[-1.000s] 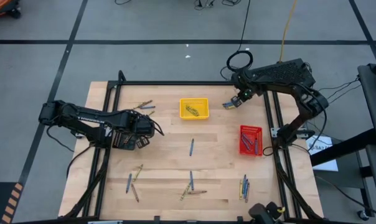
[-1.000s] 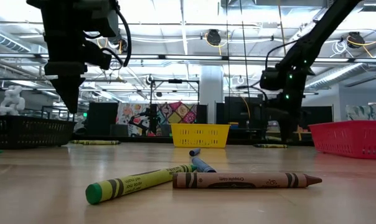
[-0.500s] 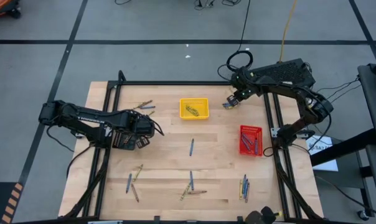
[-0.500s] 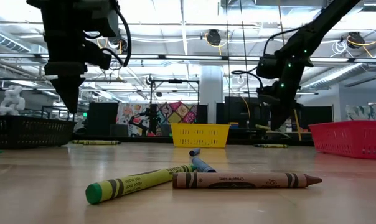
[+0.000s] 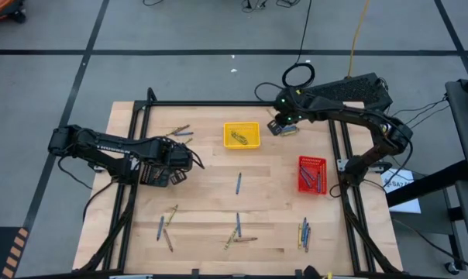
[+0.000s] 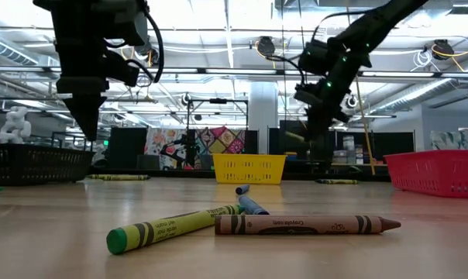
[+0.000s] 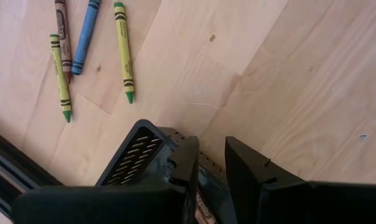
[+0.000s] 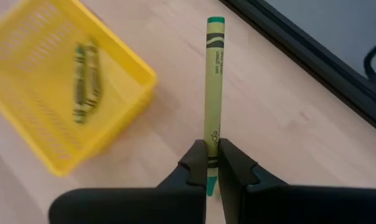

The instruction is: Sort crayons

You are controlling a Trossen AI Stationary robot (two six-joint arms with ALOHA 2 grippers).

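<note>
In the high view, the right gripper (image 5: 275, 126) is hanging just beside the yellow tray (image 5: 242, 135), probably because its load belongs with the yellow-green crayons already lying inside; the red tray (image 5: 312, 174) is holding bluish crayons, and many more crayons (image 5: 238, 183) are lying scattered over the pale wooden surface (image 5: 211, 194). The left gripper (image 5: 172, 175) is waiting over the left part of the surface, near a black tray. In the low view, a yellow-green crayon (image 6: 176, 227) and a brown crayon (image 6: 305, 225) are lying in front, both paper-wrapped cylinders with a cone tip, touching at their ends. In the left wrist view, the left gripper (image 7: 211, 167) is standing partly apart above the slotted black tray (image 7: 138, 158) and is holding nothing; the brown-wrapped crayon seen between the fingers is lying in the tray. In the right wrist view, the right gripper (image 8: 211, 158) is clenched on a yellow-green crayon (image 8: 213, 81), held near its lower end so the long body is pointing forward, with the perforated yellow plastic tray (image 8: 32, 118) close by.
</note>
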